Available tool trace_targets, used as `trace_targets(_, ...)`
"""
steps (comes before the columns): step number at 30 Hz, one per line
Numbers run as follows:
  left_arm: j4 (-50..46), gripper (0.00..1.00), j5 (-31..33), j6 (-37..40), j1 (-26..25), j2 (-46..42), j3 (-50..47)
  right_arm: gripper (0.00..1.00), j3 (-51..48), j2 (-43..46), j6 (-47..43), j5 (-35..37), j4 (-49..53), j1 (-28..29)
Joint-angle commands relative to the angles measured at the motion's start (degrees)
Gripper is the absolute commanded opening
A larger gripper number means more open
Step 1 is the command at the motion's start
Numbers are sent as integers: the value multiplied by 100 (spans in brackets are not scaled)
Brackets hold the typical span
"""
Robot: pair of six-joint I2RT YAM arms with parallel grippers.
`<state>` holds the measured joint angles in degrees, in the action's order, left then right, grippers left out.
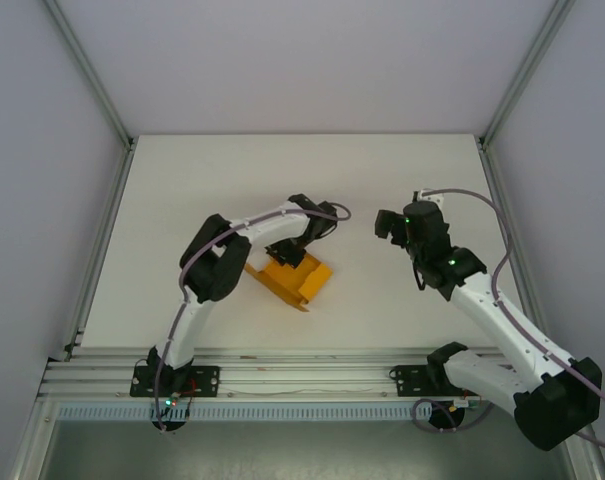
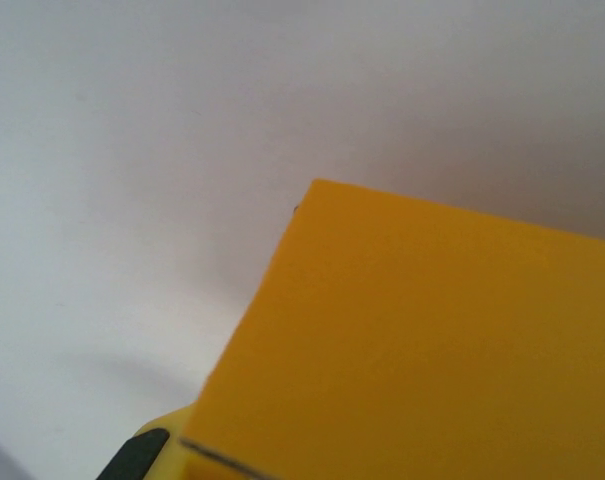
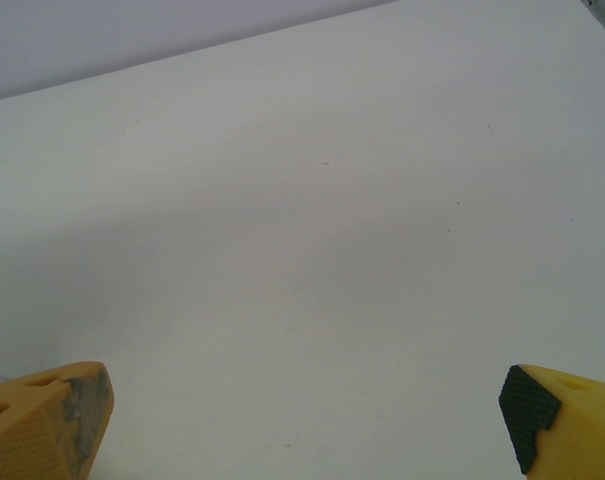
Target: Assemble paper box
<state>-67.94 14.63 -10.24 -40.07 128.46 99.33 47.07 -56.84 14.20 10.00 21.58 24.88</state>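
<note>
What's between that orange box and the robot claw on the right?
Nothing: the top view shows bare white table between the paper box and the right gripper.

A white table (image 1: 232, 170) sits between pale grey walls (image 1: 32, 200), aluminium rail (image 1: 282, 378) nearside.

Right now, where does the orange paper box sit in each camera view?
Top external: paper box centre-left, under the left gripper.
Left wrist: paper box close up, lower right.
Right wrist: white table ahead of the open right gripper.
Shared landmark: the white table.
</note>
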Motion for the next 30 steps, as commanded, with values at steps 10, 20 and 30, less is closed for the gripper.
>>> trace_targets(10, 701, 0, 472, -144, -44, 317, -96, 100, -98, -137, 91, 168, -93, -93)
trace_targets(20, 1627, 0, 1758, -651, -42, -1862, -210, 100, -367, 360, -382, -1405, -714, -91)
trace_targets(30, 3624, 0, 2213, -519, -115, -3744, -1485, 92, -809, 820, -1094, -2777, -2094, -92)
